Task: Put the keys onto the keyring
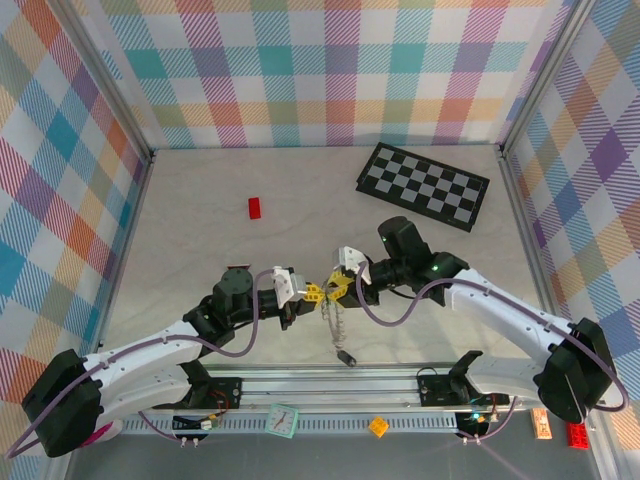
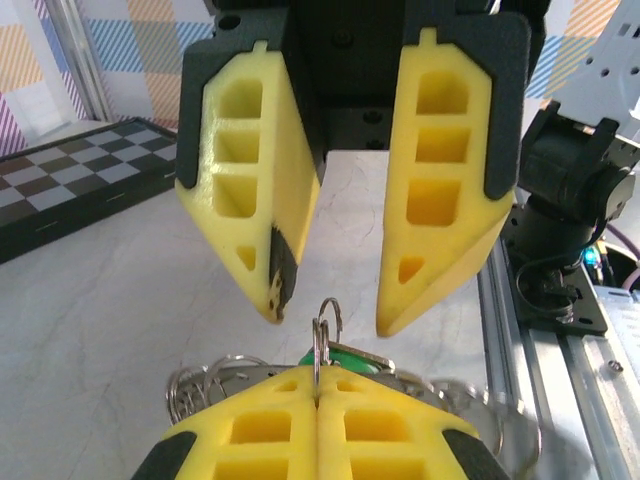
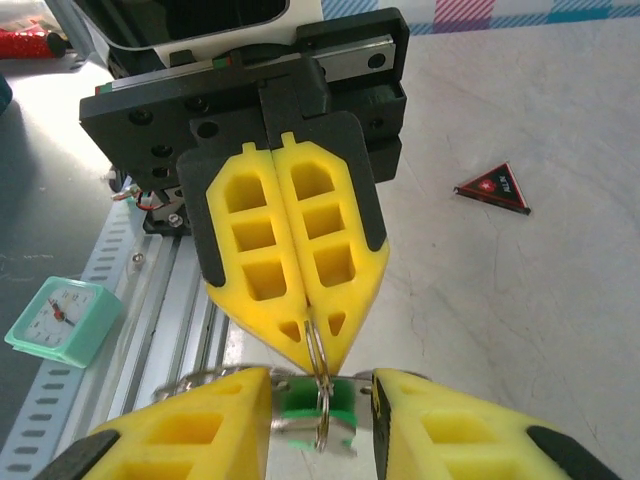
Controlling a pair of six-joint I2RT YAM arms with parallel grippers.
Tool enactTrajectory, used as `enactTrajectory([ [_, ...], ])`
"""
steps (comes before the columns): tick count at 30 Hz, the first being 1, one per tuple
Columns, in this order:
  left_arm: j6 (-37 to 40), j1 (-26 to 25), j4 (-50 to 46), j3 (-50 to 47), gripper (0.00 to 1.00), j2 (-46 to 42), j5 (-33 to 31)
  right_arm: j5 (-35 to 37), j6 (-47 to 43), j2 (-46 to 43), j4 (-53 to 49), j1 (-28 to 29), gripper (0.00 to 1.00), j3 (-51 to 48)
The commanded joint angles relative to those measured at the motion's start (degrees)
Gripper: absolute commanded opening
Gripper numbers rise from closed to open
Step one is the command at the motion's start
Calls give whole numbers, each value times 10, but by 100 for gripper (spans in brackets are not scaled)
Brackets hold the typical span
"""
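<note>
Two sets of jaws tip to tip above the bench (image 1: 200, 200). Left jaws shut on a small wire ring (image 3: 318, 350), held upright, probably to steady it for threading. Right jaws parted, straddling the light green key (image 3: 315, 412) at that ring without clamping it. Keyring (image 1: 335, 322), a chain of wire rings, trailing from between the jaws toward the black key (image 1: 347, 357), close to the bench's near rail (image 1: 400, 372). Little slack there; plenty of bare surface beyond the jaws, chequered board (image 1: 425, 185) and red brick (image 1: 254, 207) well apart.
</note>
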Motion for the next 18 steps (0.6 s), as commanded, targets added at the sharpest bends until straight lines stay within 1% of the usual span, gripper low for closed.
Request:
enactTrajectory([
  [1, -11, -4, 65, -3, 0, 4, 22, -25, 13, 10, 29, 2, 32, -7],
  [3, -13, -4, 71, -4, 0, 6, 25, -26, 15, 15, 34, 2, 30, -7],
  [5, -16, -4, 79, -7, 0, 7, 26, -26, 15, 17, 35, 2, 25, -7],
  [8, -17, -4, 83, -8, 0, 8, 27, -28, 14, 16, 36, 2, 13, -8],
  [10, -19, -4, 82, -8, 0, 7, 22, -29, 10, 14, 31, 2, 3, -6],
  [11, -20, -4, 79, -8, 3, 6, 15, -29, 6, 12, 25, 2, 0, -3],
  [13, -19, -4, 63, -6, 16, 1, -1, -22, -6, 8, 7, 1, 0, 3],
  [15, -9, -5, 22, 5, 21, -5, -10, -5, -24, 5, -23, 2, 0, 16],
  [18, 11, -4, -53, 29, 22, -12, -18, 28, -56, 8, -79, 8, 0, 41],
])
